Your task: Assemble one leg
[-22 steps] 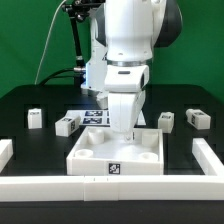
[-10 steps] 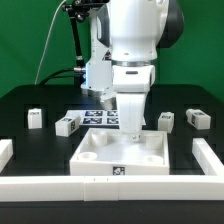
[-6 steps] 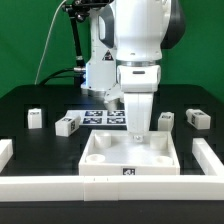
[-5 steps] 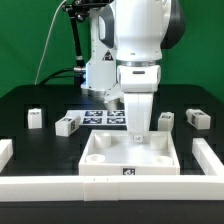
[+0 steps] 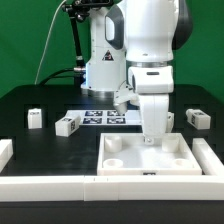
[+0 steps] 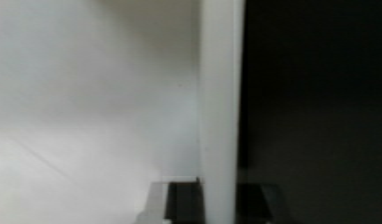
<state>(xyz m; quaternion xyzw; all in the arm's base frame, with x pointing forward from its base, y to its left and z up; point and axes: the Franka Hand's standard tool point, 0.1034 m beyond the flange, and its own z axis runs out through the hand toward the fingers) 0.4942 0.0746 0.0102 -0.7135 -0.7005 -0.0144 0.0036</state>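
Observation:
The large white tray (image 5: 125, 160) with round corner sockets lies at the front, toward the exterior view's right. My gripper (image 5: 152, 136) comes straight down on the tray's rear wall and is shut on it. In the wrist view the white wall (image 6: 220, 100) runs between my two dark fingers (image 6: 184, 202), with the gripper (image 6: 220, 203) closed around it. Four small white legs with tags lie on the black table: one at the exterior view's far left (image 5: 35, 118), one beside it (image 5: 66, 125), and two at the right (image 5: 197, 117), one of them partly hidden behind my gripper. None is held.
The marker board (image 5: 100, 117) lies behind the tray near the robot base. Long white border bars run along the front (image 5: 60, 186), the left (image 5: 5, 150) and the right (image 5: 211, 156); the tray's right side is close to the right bar.
The tray has slid toward the exterior view's right with my gripper on its rear wall. The legs have not moved.

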